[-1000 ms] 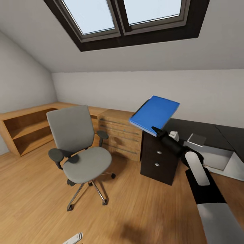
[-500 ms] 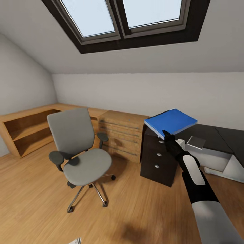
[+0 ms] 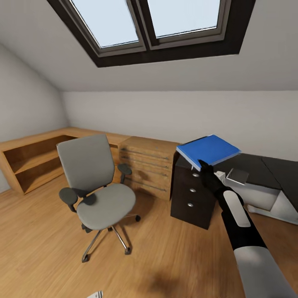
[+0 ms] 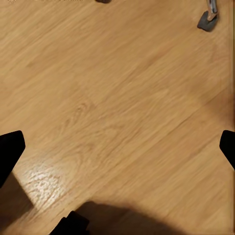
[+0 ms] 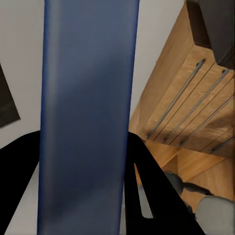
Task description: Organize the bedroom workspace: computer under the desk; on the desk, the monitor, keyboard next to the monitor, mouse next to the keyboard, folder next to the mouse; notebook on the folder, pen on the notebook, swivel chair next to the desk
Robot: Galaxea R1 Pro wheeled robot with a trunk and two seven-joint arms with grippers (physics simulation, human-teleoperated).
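The bright blue folder (image 3: 209, 150) hangs nearly level over the near end of the black desk (image 3: 265, 163), above the desk's dark drawer unit (image 3: 191, 194). My right gripper (image 3: 204, 166) is shut on the folder's near edge. In the right wrist view the folder (image 5: 88, 112) runs between the two black fingers (image 5: 156, 191). The grey swivel chair (image 3: 97, 188) stands on the floor to the left with a bare seat. A thin grey book with pale edges, the notebook (image 3: 237, 176), lies on the desk beyond my hand. My left gripper (image 4: 117, 147) is open over bare floor.
A light wooden drawer chest (image 3: 148, 165) stands between the chair and the desk. Low wooden shelving (image 3: 29, 159) lines the left wall. A pale grey box shape (image 3: 265, 194) sits under the desk. One chair caster (image 4: 208, 19) lies near my left gripper. A sloped ceiling holds a skylight (image 3: 153, 25).
My right arm has swung the folder to the right and lowered it from a steep tilt to nearly level over the desk's end. The chair has not moved.
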